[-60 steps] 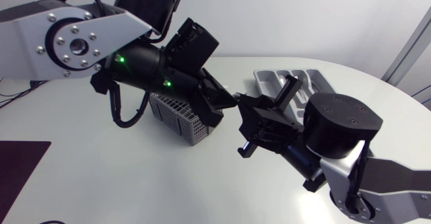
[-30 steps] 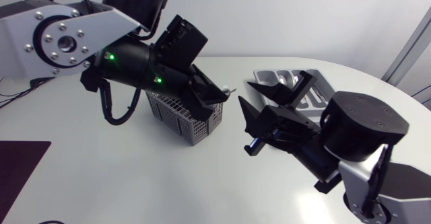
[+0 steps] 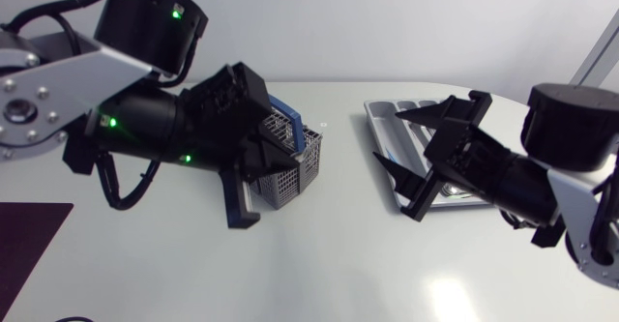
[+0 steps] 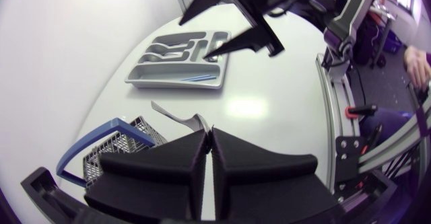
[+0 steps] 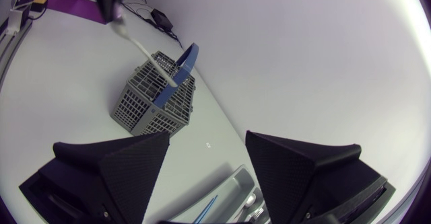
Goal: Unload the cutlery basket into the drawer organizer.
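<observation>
The grey wire cutlery basket with a blue handle stands mid-table. My left gripper hovers at its top, shut on a pale piece of cutlery that slants down to the basket's rim. The grey drawer organizer lies at the right, with some cutlery in its compartments. My right gripper hangs over the organizer, its fingers wide open and nothing between them.
A thin blue utensil lies in the organizer's long compartment. A dark mat sits at the table's left front edge. White tabletop shows between the basket and the organizer and along the front.
The two grippers met tip to tip beside the basket. The right gripper has opened and drawn back right over the organizer. The left arm has pulled back left, still shut on the cutlery piece.
</observation>
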Robot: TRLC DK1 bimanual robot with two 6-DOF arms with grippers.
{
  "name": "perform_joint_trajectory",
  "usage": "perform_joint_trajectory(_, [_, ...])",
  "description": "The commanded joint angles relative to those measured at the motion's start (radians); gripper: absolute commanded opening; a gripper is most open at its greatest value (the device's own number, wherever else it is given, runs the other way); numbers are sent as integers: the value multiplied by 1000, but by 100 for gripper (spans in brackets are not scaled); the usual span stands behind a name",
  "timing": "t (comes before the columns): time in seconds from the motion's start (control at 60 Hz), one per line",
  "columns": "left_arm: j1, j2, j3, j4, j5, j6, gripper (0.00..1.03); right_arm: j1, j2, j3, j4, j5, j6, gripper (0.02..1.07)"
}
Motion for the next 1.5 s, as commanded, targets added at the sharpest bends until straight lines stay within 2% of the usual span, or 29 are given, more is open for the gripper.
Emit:
perform_joint_trajectory(0.0, [-45,-34,-73,21,-42,133,3,-41,6,69,-69,-68,53,86])
perform_joint_trajectory(0.083, [-45,-51,-96,26,-40,208,3,-58,6,89,-129,-146,53,86])
perform_joint_trajectory(0.133, [-39,-57,-93,9,37,259,3,-57,-3,83,-134,-169,44,86])
perform_joint_trajectory(0.217, [-2,-48,-71,-31,101,302,3,-37,-28,65,-166,-187,-2,86])
perform_joint_trajectory(0.35, [36,-23,-45,-72,181,389,3,52,-63,29,-226,-169,-91,80])
perform_joint_trajectory(0.417, [53,11,-7,-131,221,431,3,104,-67,14,-226,-118,-124,79])
perform_joint_trajectory(0.483, [53,43,30,-170,245,446,3,161,-69,6,-226,-83,-133,73])
perform_joint_trajectory(0.617, [53,74,68,-223,265,512,3,238,-57,-7,-221,-31,-156,64])
perform_joint_trajectory(0.667, [51,84,76,-236,267,540,3,253,-49,-6,-223,-28,-157,64])
perform_joint_trajectory(0.767, [45,103,84,-238,267,572,3,284,-41,0,-232,-25,-168,56])
perform_joint_trajectory(0.883, [35,124,116,-259,267,584,3,301,-17,6,-238,-25,-185,55])
perform_joint_trajectory(1.033, [22,149,162,-292,267,595,3,318,26,6,-229,-26,-214,44])
perform_joint_trajectory(1.383, [8,184,194,-327,267,606,3,304,95,22,-147,-28,-234,43])
perform_joint_trajectory(1.483, [12,193,191,-328,267,612,3,304,98,22,-134,-26,-240,31])
